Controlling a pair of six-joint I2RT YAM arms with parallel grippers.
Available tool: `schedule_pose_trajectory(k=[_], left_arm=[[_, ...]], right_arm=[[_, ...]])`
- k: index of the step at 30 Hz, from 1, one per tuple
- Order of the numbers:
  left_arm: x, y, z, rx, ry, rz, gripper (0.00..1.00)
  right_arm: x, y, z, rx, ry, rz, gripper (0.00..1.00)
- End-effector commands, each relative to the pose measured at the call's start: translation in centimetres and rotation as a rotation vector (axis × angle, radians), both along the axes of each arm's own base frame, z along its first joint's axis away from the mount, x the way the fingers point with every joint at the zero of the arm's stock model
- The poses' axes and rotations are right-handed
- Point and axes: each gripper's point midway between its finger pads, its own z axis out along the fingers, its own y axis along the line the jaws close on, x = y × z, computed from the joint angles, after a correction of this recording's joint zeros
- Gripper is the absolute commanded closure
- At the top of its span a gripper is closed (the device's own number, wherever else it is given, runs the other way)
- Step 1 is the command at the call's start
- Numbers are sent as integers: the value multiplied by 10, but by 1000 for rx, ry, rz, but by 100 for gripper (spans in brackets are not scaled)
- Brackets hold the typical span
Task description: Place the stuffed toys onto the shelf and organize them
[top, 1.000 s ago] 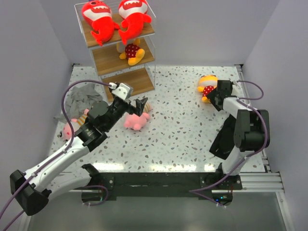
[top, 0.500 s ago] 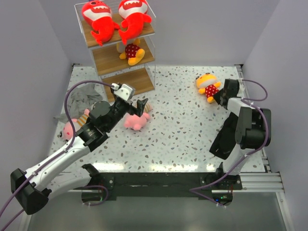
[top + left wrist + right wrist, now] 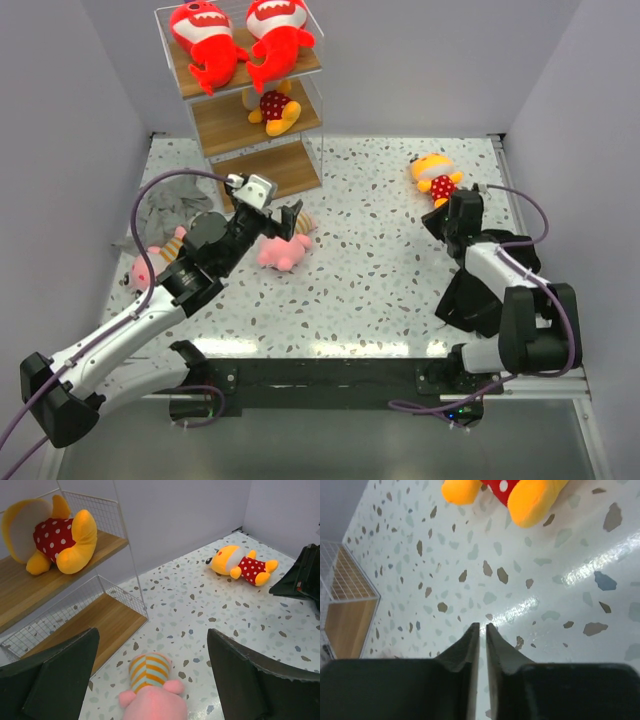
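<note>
The shelf [image 3: 300, 128] stands at the far left with two red sharks [image 3: 240, 38] on its top board and a yellow polka-dot toy [image 3: 272, 108] on the middle board. My left gripper [image 3: 285, 222] is open and hovers over a pink striped toy [image 3: 280, 252]; in the left wrist view the toy [image 3: 152, 697] lies between the gripper's [image 3: 155, 677] spread fingers. A second pink toy [image 3: 148, 265] lies at the left. Another yellow polka-dot toy [image 3: 437, 180] lies at the far right. My right gripper [image 3: 433, 224] is shut and empty, just near of it [image 3: 480, 626].
A grey cloth [image 3: 172, 205] lies crumpled left of the shelf's foot. The shelf's bottom board [image 3: 75, 630] is bare. White walls enclose the speckled table [image 3: 380, 270] on three sides. The yellow toy's legs [image 3: 520, 495] show at the top of the right wrist view.
My right gripper has drawn back from the yellow toy toward the near side, leaving it lying on the table. The left gripper has stayed over the pink toy.
</note>
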Motion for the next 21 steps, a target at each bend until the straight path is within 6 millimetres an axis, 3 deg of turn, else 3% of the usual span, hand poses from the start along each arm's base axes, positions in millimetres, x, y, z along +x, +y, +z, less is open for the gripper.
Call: schedule_pose_trajectory(k=[1,2,3,4,5,10,19,20,21], left_arm=[[0,2,9,-1,-48,21,6],[0,1,10,3,-50,21,6],[0,1,10,7,-49,23,6],[-2,2,12,3,-55,23,7],[-2,3,13,6,-58,25,6],[-3,2,14,5,-62,16,6],[-2,-6,9,15,-41,-13,6],[-2,-6,10,13,-42,-11,6],[-2,-7,9,15,-40,-14,6]], right_arm=[[23,-53,33,-141,-69,-162,70],[36,-55,50,-150,-89,-169,57],[35,-77,46,-165,-46,-215,54],[40,-83,38,-177,-12,-218,52],[49,-92,49,-179,-30,-238,47],[67,-112,32,-165,39,-268,33],[96,-121,-6,-151,89,-300,31],[96,-124,-15,-162,109,-304,34],[99,-124,-14,-167,98,-301,44]])
